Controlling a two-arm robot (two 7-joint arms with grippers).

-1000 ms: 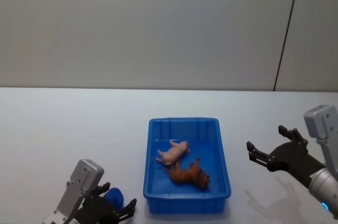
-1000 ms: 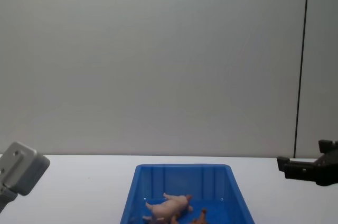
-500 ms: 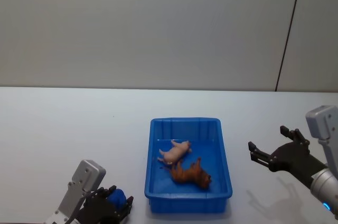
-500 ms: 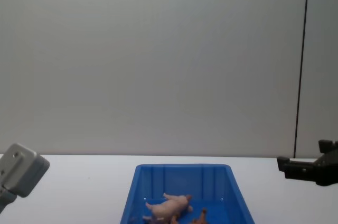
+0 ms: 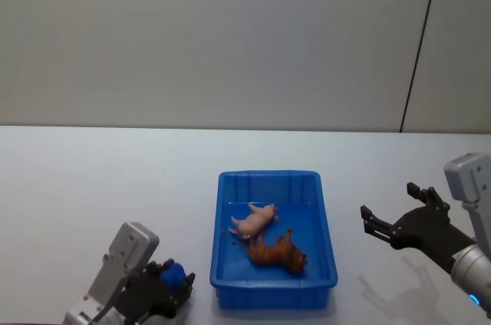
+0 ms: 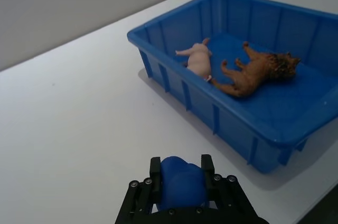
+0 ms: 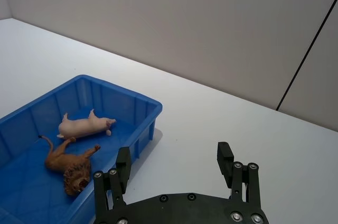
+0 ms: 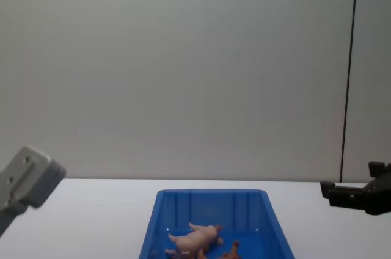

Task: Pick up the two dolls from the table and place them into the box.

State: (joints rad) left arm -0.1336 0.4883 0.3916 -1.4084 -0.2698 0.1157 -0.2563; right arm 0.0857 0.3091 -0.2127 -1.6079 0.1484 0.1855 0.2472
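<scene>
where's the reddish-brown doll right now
In the head view the reddish-brown doll lies on its side inside the blue box, toward the near right part of the floor, right beside the pale pink doll.

Your left gripper (image 5: 170,285), the black two-fingered one clamped on a small rounded blue object (image 5: 174,273), has lifted slightly off the flat white tabletop (image 5: 92,202), its grey wrist block now tilted higher.

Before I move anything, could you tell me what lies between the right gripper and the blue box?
Only bare white table separates the open right gripper from the box in the head view.
</scene>
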